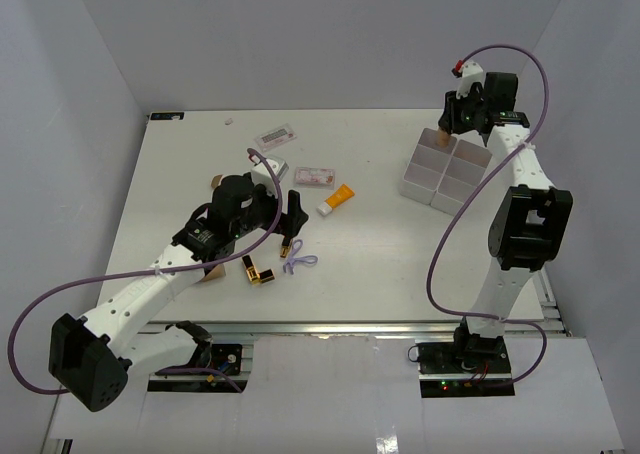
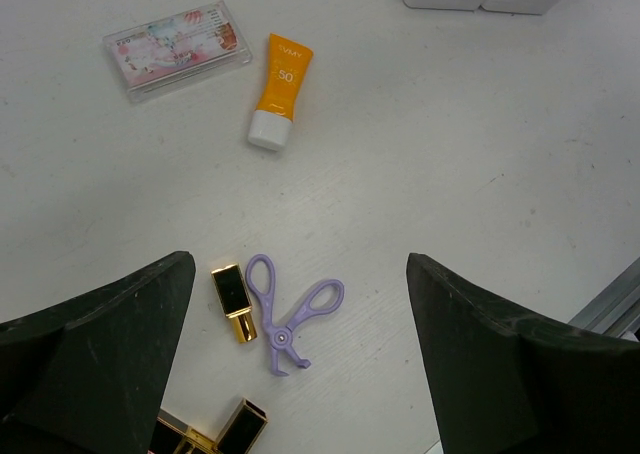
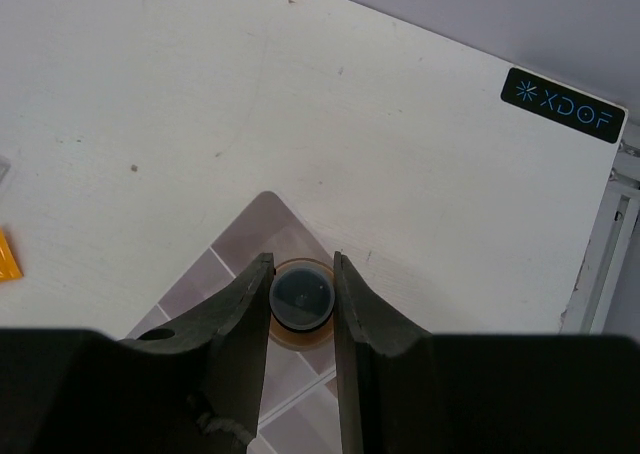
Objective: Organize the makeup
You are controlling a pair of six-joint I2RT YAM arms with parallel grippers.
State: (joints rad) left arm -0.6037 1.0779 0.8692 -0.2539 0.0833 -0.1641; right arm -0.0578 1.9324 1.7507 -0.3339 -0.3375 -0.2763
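Note:
My right gripper (image 3: 302, 292) is shut on the black cap of the tan foundation bottle (image 3: 302, 326), holding it upright over the far corner compartment of the white tray (image 3: 250, 224). From above the bottle (image 1: 441, 137) shows under the gripper (image 1: 455, 122). My left gripper (image 2: 300, 359) is open and empty above a gold-and-black lipstick (image 2: 233, 302) and a purple scissor-like tool (image 2: 288, 312). Two more lipsticks (image 2: 215, 434) lie near it. The orange-tipped tube (image 2: 278, 89) and a flat clear packet (image 2: 178, 47) lie farther off. Another tan bottle (image 1: 210, 274) is mostly hidden under my left arm.
A second clear packet (image 1: 275, 135) lies at the far middle of the table. The tray (image 1: 447, 174) stands at the far right. Another tan item (image 1: 214, 182) peeks out behind my left arm. The table's near edge has a metal rail (image 1: 340, 326).

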